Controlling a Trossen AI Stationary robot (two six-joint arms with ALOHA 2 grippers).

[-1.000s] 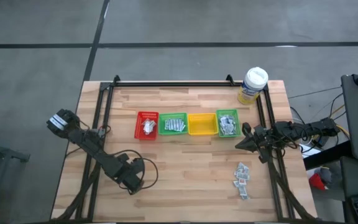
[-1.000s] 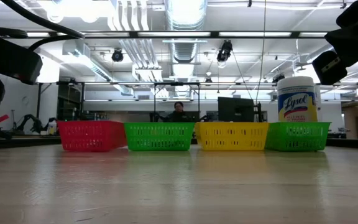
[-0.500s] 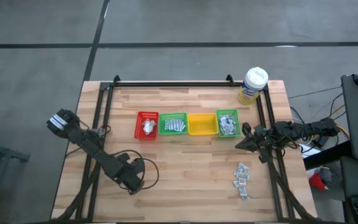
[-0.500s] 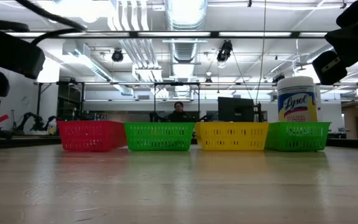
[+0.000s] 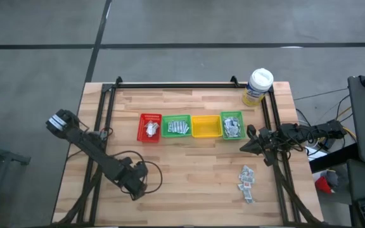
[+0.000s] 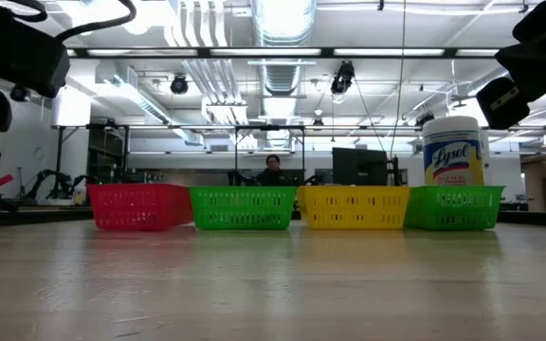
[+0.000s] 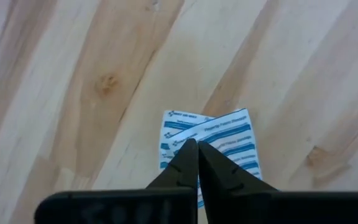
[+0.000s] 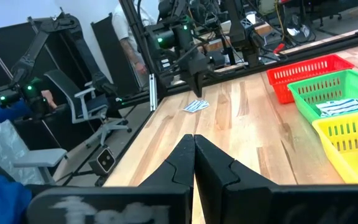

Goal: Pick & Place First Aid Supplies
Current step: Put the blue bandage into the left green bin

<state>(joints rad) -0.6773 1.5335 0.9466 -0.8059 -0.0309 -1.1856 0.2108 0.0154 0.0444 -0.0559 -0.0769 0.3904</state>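
Observation:
Two overlapping white-blue sachets lie flat on the wood near the table's near-left part; they also show in the right wrist view. My left gripper points straight down over their middle, shut; in the high view it hides them. A pile of first aid supplies lies at the near right. My right gripper waits level at the right side, shut, nothing between its fingers. My left gripper's shut fingertips stand right over the middle of the two sachets, pointing down from above. The sachets lie flat on the table. Whether the fingertips touch them I cannot tell.
A row of bins stands mid-table: red, green, yellow, green; all but the yellow one hold sachets. A yellow wipes tub stands at the far right. Black frame rails run along the table's sides.
My left gripper has risen a little straight up, as the low view shows its dark body climbing. Its fingers stay shut.

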